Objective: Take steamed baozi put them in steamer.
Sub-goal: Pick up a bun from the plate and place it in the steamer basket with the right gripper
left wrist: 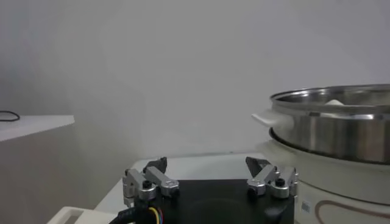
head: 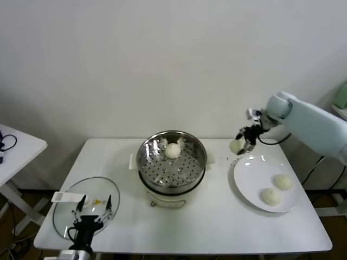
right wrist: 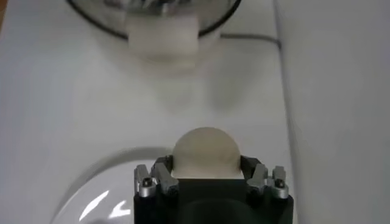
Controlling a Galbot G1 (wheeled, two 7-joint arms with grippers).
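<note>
Gripping a steamed baozi (right wrist: 205, 152), right pincer (head: 242, 142) closed around it, above plate rim (head: 238, 174); left pincer (head: 93, 208) parked, spread

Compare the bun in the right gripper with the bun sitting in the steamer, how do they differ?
The held bun is pinched in the right gripper and lifted above the far edge of the white plate; the bun in the steamer rests free on the perforated tray, toward the back. The held one sits outside the steamer, to its right; the other is already inside. Both look round, smooth, cream-white and similar in size.
</note>
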